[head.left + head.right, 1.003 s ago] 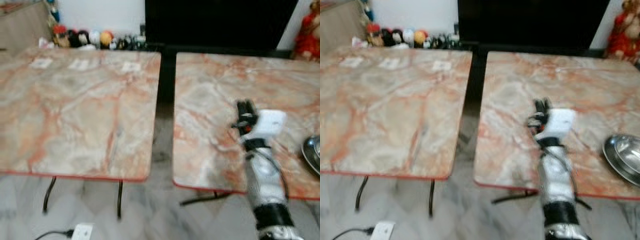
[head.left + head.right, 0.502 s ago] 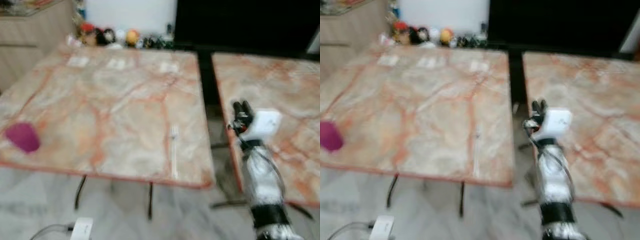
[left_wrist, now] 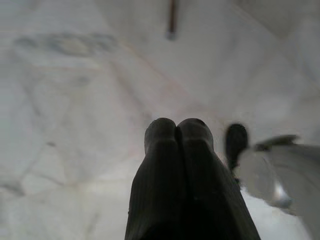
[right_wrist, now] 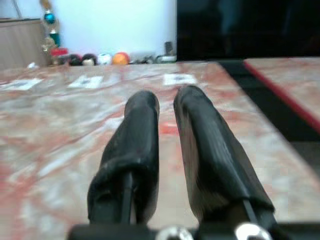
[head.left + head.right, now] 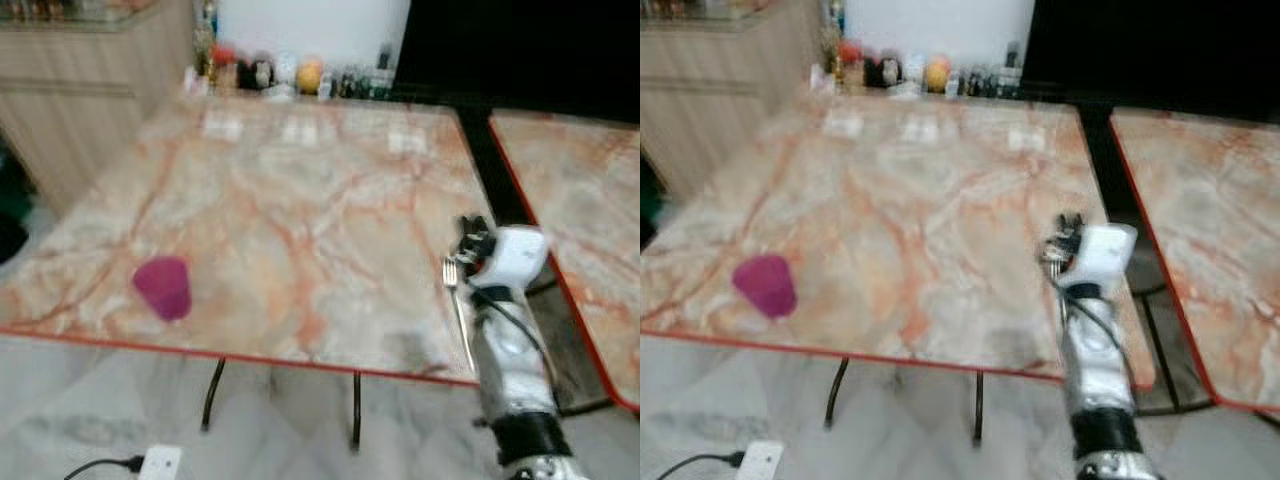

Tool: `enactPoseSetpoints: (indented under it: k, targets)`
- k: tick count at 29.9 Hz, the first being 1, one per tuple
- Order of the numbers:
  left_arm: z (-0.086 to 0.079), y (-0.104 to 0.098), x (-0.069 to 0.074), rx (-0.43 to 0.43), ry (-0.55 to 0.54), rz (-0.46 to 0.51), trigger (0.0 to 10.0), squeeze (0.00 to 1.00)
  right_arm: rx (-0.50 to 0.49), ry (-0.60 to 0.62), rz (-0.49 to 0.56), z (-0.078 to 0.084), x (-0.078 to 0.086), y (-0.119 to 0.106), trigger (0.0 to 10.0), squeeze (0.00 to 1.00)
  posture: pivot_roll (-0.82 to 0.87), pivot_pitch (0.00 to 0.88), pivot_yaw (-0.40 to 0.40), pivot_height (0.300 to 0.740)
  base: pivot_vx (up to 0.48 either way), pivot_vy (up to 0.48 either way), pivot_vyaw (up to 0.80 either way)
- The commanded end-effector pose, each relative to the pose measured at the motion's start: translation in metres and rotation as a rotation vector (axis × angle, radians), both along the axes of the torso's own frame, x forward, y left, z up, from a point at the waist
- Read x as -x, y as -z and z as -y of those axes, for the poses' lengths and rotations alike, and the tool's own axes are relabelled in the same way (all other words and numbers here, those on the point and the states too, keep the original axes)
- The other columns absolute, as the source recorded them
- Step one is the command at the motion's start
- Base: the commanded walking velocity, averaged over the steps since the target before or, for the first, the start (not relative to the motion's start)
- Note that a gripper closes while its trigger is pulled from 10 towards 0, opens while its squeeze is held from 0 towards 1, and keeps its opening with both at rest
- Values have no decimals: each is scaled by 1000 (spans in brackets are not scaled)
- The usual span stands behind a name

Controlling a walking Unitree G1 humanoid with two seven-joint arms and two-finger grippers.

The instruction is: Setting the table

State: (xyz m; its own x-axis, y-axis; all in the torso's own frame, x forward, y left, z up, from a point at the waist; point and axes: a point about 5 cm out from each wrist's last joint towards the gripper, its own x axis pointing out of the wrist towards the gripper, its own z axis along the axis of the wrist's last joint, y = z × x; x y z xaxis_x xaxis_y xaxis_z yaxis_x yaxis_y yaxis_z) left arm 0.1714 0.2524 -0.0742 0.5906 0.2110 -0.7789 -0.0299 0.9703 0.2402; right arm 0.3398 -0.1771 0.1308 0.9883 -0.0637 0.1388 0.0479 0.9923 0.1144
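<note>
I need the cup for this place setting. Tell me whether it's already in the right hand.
No. The purple cup stands alone near the table's front left edge, far from the right hand.

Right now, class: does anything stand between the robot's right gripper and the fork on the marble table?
Nothing visible does. The right gripper hangs well above the fork, which lies near the table edge; the pink cup stands far off to the left.

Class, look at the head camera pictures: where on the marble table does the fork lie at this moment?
The fork lies flat near the right edge of the left marble table, at its near right corner, well below the right tool and far from the purple cup on the left.
</note>
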Motion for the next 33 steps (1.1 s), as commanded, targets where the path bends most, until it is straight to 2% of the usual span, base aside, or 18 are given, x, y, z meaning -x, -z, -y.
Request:
enactPoseSetpoints:
  k: [1,8,13,14,15,19,20,25,29,33]
  targets:
    - [8,7,9,19,6,-41,10000,0,-26,64,-56,16,5,12,10000,1000,46,28,-14,740,0,0,0]
    - [9,7,8,21,9,-41,10000,0,-5,95,-93,25,6,16,10000,1000,45,28,-15,740,0,0,0]
    - [9,7,8,18,33,-46,10000,0,-3,131,-106,36,6,15,10000,1000,42,28,-13,740,0,-96,0]
    - [9,7,8,18,34,-47,10000,0,3,126,-113,37,6,16,10000,776,42,29,-14,740,0,-480,0]
    - [9,7,8,17,33,-48,10000,0,9,122,-121,37,6,16,10000,0,41,29,-14,740,0,-480,0]
    - [9,7,9,18,30,-52,10000,0,59,87,-171,34,5,24,10000,0,41,28,-12,740,0,-424,0]
    - [9,7,9,20,25,-51,10000,0,32,84,-178,34,5,25,10000,0,43,29,-12,740,0,0,0]
    - [9,7,9,20,22,-52,10000,0,23,78,-192,32,3,26,10000,0,43,29,-12,740,0,0,0]
    - [9,7,9,18,24,-53,10000,0,21,69,-209,30,1,27,10000,0,47,28,-13,740,0,-462,0]
    - [9,7,9,20,16,-50,10000,0,22,42,-230,27,0,29,10000,0,45,28,-14,740,0,0,0]
